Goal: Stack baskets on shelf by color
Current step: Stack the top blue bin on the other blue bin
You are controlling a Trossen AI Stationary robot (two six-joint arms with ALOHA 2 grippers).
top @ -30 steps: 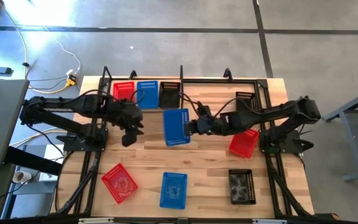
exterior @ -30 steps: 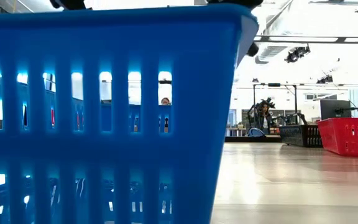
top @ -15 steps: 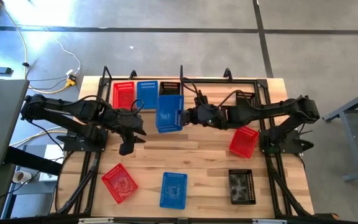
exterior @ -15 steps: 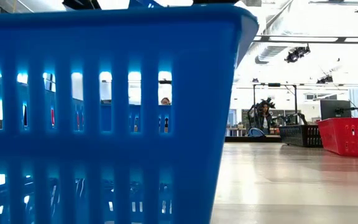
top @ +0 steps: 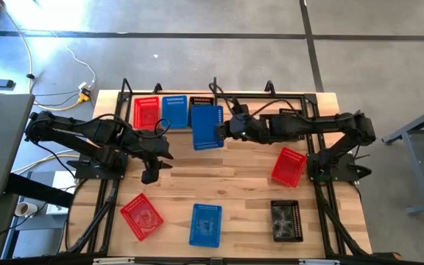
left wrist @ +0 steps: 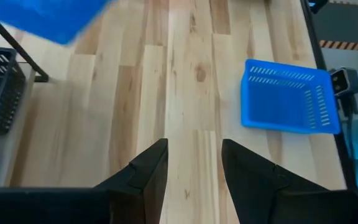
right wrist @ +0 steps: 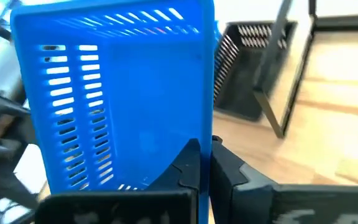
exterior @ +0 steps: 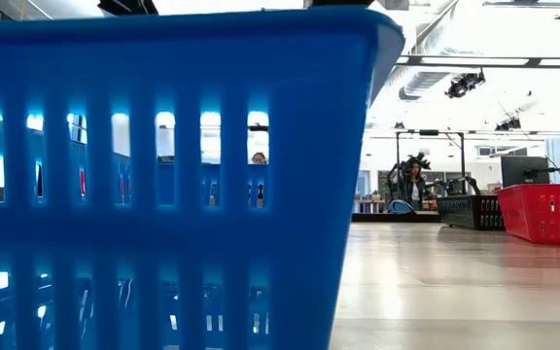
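Right gripper (top: 224, 131) clamped on blue basket (top: 207, 126), held over shelf (top: 300, 96); left gripper (top: 160, 149) fingers apart, empty.

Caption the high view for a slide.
Right gripper carries a blue basket toward the shelf; left gripper waits open.

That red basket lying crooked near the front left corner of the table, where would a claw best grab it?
By one rim wall, probably, coming straight down from above. The red basket sits open side up and skewed to the table edges, so the thin wall gives the fingers something to pinch, one inside, one outside. The open left gripper, hovering nearby, would need to turn to match that skew.
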